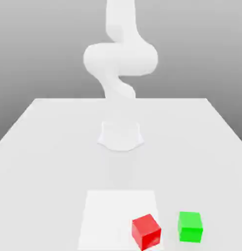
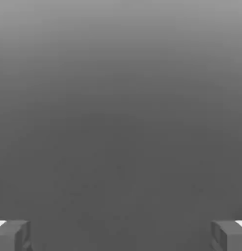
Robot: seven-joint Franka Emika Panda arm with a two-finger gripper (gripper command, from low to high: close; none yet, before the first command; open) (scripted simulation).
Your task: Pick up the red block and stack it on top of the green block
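The red block (image 1: 146, 231) sits near the table's front edge, turned slightly, on the corner of a paler square patch. The green block (image 1: 190, 226) rests on the table just to the exterior view's right of it, a small gap between them. In the hand view my gripper (image 2: 121, 235) is open, its two grey fingertips (image 2: 12, 235) far apart, with nothing between them and only a plain grey background beyond. Neither block appears in the hand view.
The white table (image 1: 44, 157) stretches back to the arm's round base (image 1: 120, 135), from which the white arm (image 1: 120, 59) rises. A lighter square patch (image 1: 108, 215) marks the front middle of the table.
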